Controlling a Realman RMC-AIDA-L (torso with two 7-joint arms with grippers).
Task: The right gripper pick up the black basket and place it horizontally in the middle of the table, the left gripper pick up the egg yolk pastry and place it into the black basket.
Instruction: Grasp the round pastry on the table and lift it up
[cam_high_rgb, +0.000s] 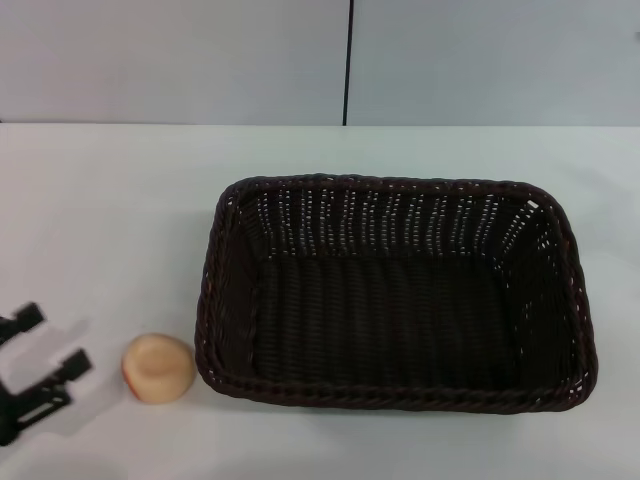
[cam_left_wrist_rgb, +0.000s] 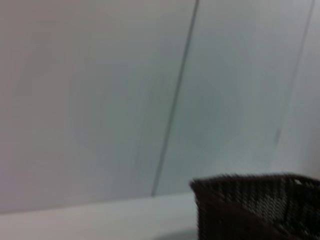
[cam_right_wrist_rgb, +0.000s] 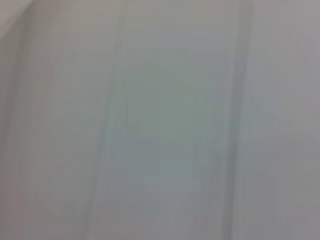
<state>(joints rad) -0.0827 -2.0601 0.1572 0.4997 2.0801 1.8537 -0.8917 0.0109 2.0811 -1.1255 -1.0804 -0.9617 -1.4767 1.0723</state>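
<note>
The black basket (cam_high_rgb: 395, 290) lies lengthwise across the middle of the white table (cam_high_rgb: 110, 210), empty. A corner of it shows in the left wrist view (cam_left_wrist_rgb: 255, 205). The egg yolk pastry (cam_high_rgb: 158, 368) sits on the table just left of the basket's near left corner. My left gripper (cam_high_rgb: 40, 345) is at the near left edge of the head view, open, a short way left of the pastry and not touching it. My right gripper is out of view; its wrist view shows only a blank pale surface.
A pale wall with a dark vertical seam (cam_high_rgb: 349, 60) stands behind the table's far edge. Bare tabletop lies left of the basket and behind it.
</note>
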